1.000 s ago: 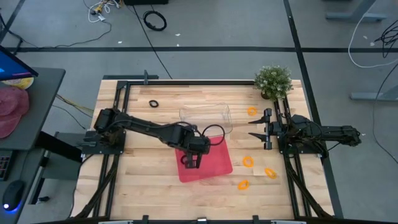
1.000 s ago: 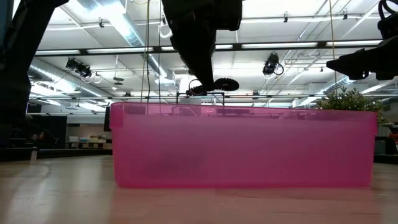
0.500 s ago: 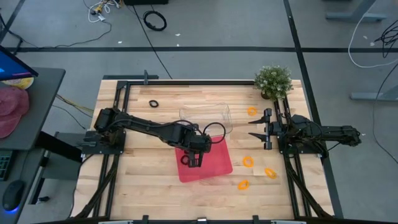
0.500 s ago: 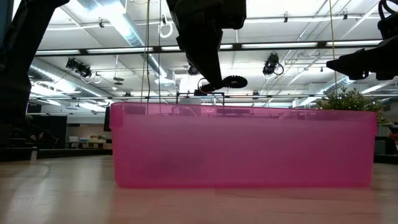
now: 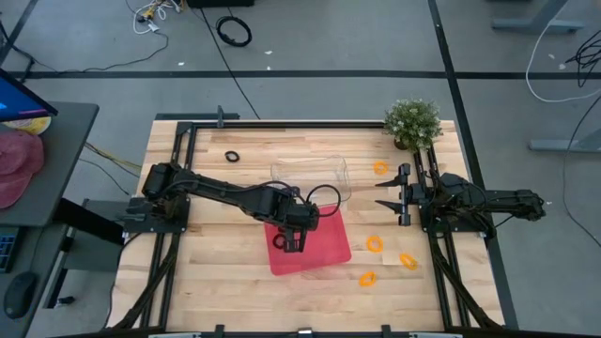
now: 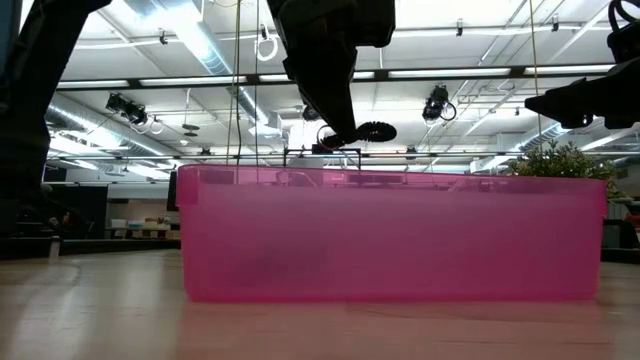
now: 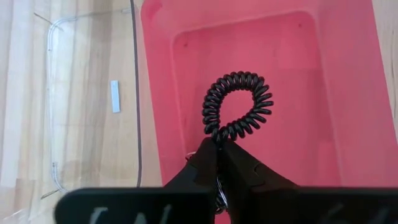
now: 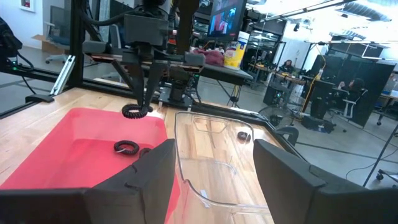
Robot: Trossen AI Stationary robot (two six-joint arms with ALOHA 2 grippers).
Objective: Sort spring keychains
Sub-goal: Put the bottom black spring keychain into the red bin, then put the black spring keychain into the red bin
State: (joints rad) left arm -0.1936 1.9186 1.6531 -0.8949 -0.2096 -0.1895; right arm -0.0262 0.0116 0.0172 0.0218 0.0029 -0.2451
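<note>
A: From above, the left gripper (image 5: 291,241) hangs over the red plastic tray (image 5: 329,246) near the wooden table's (image 5: 207,272) middle, fingers pinched on a black coiled spring keychain (image 5: 280,241). I'd say it is held there to drop in with the blacks. The clear plastic tray (image 5: 310,176) sits just behind, toward the back edge.

B: And the orange coiled keychains (image 5: 375,244)?

A: Loose on the wood by the right edge; one more black loop (image 5: 232,156) lies near the back-left corner. The right gripper (image 5: 392,193) waits at the right edge, fingers apart and empty.

B: The low view?

A: The coil (image 6: 370,131) dangles above the tray's rim (image 6: 390,175). Against a second ago it sits slightly further right, still clear of the rim.

B: Left wrist?

A: Fingertips (image 7: 208,158) closed on the coil's (image 7: 238,104) end, loop over the tray floor.

B: Right wrist?

A: Another black keychain (image 8: 127,147) already lies inside the red tray.
</note>
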